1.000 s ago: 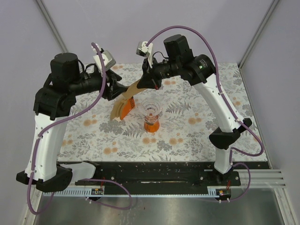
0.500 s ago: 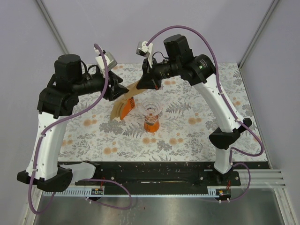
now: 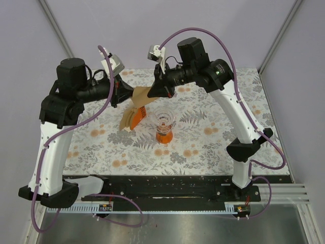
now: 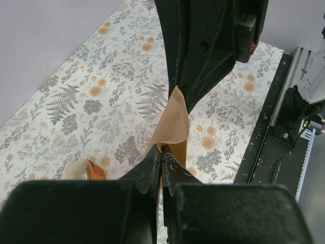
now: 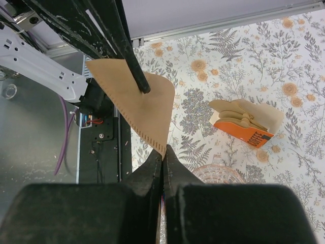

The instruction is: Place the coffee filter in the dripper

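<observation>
Both arms hold the coffee filter aloft between them.
Top view: the arms arch inward at upper centre, the left fingers and right fingers pinching opposite ends of the coffee filter, up-left of the dripper on the worktop. Left wrist view: the left fingers are closed on the filter's lower edge, mid-frame. Right wrist view: the right fingers nip its bottom corner.
</observation>
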